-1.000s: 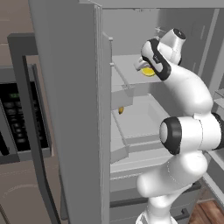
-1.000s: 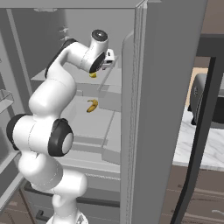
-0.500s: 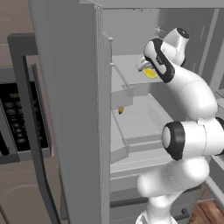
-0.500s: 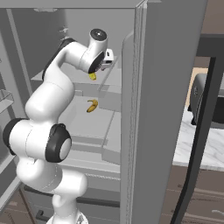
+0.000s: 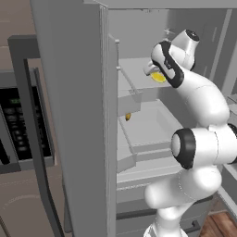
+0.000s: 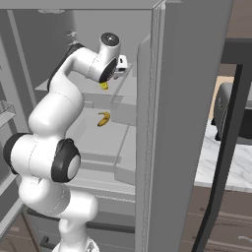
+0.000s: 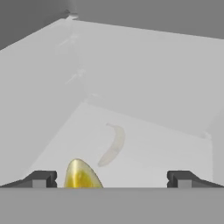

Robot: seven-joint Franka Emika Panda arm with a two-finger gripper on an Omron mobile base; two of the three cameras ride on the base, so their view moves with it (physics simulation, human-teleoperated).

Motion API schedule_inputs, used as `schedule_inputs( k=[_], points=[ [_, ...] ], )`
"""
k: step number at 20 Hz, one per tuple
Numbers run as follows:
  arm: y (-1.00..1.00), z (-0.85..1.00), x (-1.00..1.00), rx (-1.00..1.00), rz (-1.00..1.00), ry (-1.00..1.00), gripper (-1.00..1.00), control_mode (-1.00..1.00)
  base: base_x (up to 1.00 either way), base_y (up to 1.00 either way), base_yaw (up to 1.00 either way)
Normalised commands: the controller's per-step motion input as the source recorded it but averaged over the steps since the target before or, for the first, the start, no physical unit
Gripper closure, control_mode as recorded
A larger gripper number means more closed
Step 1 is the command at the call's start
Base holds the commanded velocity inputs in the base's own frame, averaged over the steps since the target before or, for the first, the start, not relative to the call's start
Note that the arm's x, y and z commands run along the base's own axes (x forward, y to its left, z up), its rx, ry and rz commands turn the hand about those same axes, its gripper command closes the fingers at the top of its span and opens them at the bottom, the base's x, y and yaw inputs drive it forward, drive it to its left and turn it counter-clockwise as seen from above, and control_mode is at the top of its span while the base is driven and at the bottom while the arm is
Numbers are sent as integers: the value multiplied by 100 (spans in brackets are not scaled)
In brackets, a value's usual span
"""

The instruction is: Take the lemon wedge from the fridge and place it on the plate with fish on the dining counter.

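The grey fridge [image 5: 69, 115] stands open, and its door [image 6: 187, 98] fills the right side of the right base view. The tiny bright yellow lemon wedge [image 5: 159, 77] [image 6: 104, 85] lies on the upper shelf. My gripper [image 7: 112, 179] hangs open just over it, with the wedge [image 7: 81, 175] low between the fingertips and closer to the left one [image 7: 41, 178]. Nothing is gripped. In the left base view the hand [image 5: 152, 69] sits right beside the wedge. The plate with fish and the dining counter are out of view.
A small darker orange-yellow bit [image 6: 103, 118] [image 5: 128, 117] lies on the shelf below and shows faintly through the upper shelf [image 7: 111, 144]. A dark built-in appliance [image 5: 18, 120] stands left of the fridge. A marble countertop [image 6: 221, 157] with a dark appliance lies to the right.
The arm has shifted slightly at the elbow, easing the hand a little back toward my base. The lemon wedge has shifted slightly and the jaws stay open.
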Motion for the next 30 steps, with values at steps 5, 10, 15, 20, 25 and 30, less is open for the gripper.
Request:
schedule_inputs(
  k=[5, 10, 15, 20, 25, 30],
  points=[
    [0, -20, -20, -3, 0, -1, -100, -100, 0, 0, 0],
    [0, -29, -14, -3, 0, 0, -100, -100, 0, 0, 0],
    [0, -31, -3, -4, 0, 0, 100, -100, 0, 0, 0],
    [0, -17, 0, -3, 0, 0, 100, -100, 0, 0, 0],
    [0, 0, 0, 0, 0, 0, 100, -100, 0, 0, 0],
    [0, 2, -16, 0, 0, -1, 100, -100, 0, 0, 0]
  ],
)
